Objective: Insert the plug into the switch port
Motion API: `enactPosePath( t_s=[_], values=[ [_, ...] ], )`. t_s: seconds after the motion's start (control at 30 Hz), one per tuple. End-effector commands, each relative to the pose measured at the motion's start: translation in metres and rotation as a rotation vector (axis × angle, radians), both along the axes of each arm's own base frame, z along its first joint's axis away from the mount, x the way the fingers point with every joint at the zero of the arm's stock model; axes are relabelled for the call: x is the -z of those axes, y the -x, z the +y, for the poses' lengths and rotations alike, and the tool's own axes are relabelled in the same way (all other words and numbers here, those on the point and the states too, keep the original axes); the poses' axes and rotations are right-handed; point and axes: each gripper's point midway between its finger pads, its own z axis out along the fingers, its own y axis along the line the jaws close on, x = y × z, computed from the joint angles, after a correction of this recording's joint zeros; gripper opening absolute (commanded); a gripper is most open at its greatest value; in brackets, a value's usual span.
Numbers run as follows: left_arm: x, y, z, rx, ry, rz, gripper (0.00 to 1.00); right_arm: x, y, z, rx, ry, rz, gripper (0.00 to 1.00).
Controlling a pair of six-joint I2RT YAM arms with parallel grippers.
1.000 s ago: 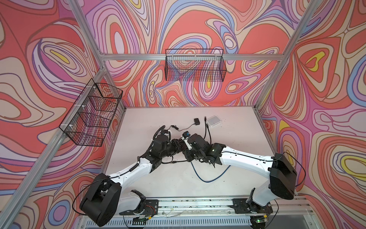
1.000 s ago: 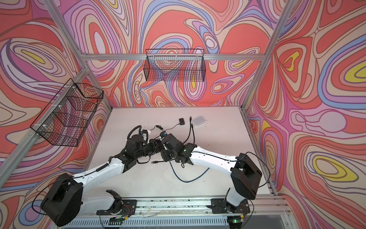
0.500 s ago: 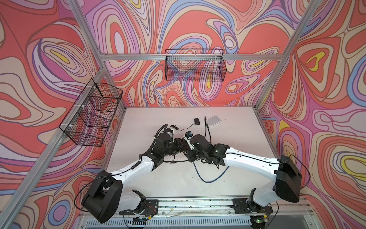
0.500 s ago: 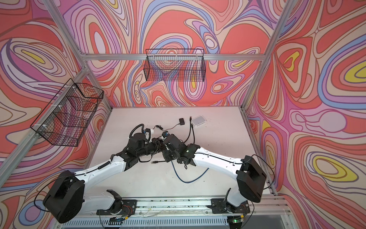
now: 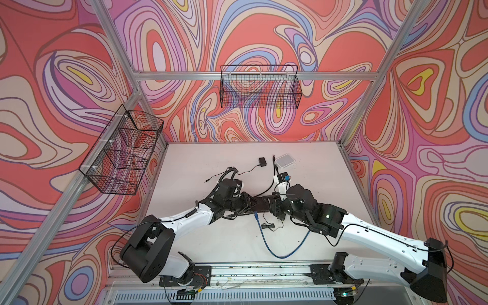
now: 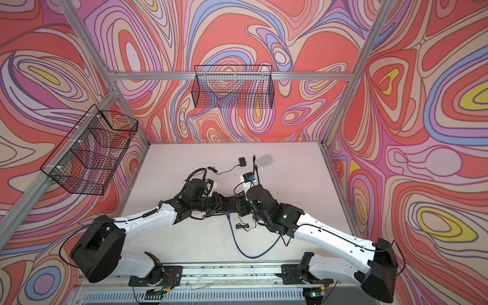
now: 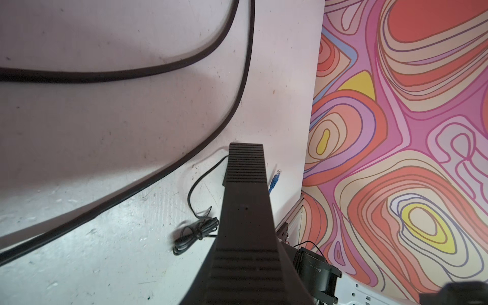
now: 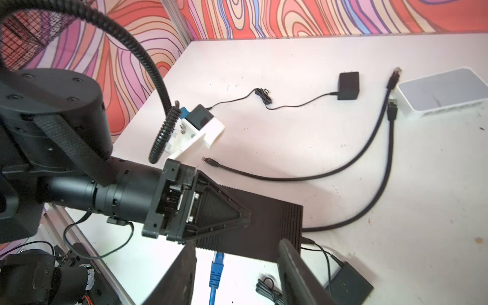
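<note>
Both arms meet nose to nose over mid-desk [image 5: 211,237]. The left end effector [image 7: 246,150] has its fingers closed on a black box, and I can see it in both wrist views. The right end effector [image 8: 237,253] has its fingers [image 8: 287,264] spread apart, and the tip of the left one sits just past that gap. The blue plug [image 8: 216,266] sits in the side of the black box, gripped by neither. In the right wrist view it shows in the gap between the spread fingers. It is also seen in both top views [image 5: 255,215] [image 6: 227,217], and the cable's other end, with its clear tip, beside the left fingers in the left wrist view [image 7: 275,179]. The blue cable [image 5: 280,254] trails from the plug in a loop toward the near edge of the desk. The switch [image 5: 284,160] [image 6: 264,161] [image 8: 443,92] is the black box, and a white box sits at the far side of the desk, right of centre and well apart from the blue plug. Two dark cables [image 8: 369,153] run up to it, their plugs [image 8: 392,108] lying just beside it, and I cannot tell whether either is seated. A black power adapter [image 5: 262,161] sits left of the white box. A bundle of thin wire [image 7: 195,233] lies near the blue plug. Two wire baskets [image 5: 260,87] hang on the walls.
</note>
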Motion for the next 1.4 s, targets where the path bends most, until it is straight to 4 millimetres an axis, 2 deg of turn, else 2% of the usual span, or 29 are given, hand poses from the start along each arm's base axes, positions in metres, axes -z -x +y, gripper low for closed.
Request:
enactPosePath(
  t_s=[0.0,0.1,0.23,0.53,0.77,0.93,1.37],
  values=[
    [-0.006,0.002,0.001,0.008,0.014,-0.016,0.00,0.024,-0.005,-0.035,0.172,0.095,0.050,0.53],
    [-0.006,0.004,0.004,0.001,0.008,-0.019,0.00,0.044,-0.009,-0.063,0.330,0.204,0.113,0.54],
    [-0.006,0.007,0.008,-0.007,0.008,-0.020,0.00,0.074,-0.012,-0.076,0.422,0.319,0.202,0.54],
    [-0.007,0.016,0.020,-0.028,-0.009,-0.032,0.00,0.124,-0.018,-0.081,0.446,0.320,0.356,0.52],
    [-0.003,0.022,0.032,-0.053,-0.028,-0.032,0.00,0.157,-0.015,-0.070,0.401,0.351,0.453,0.50],
    [-0.002,0.023,0.036,-0.060,-0.030,-0.033,0.00,0.174,-0.016,-0.068,0.403,0.373,0.482,0.50],
    [-0.003,0.023,0.035,-0.058,-0.024,-0.040,0.00,0.199,-0.009,-0.075,0.417,0.441,0.535,0.46]
  ],
)
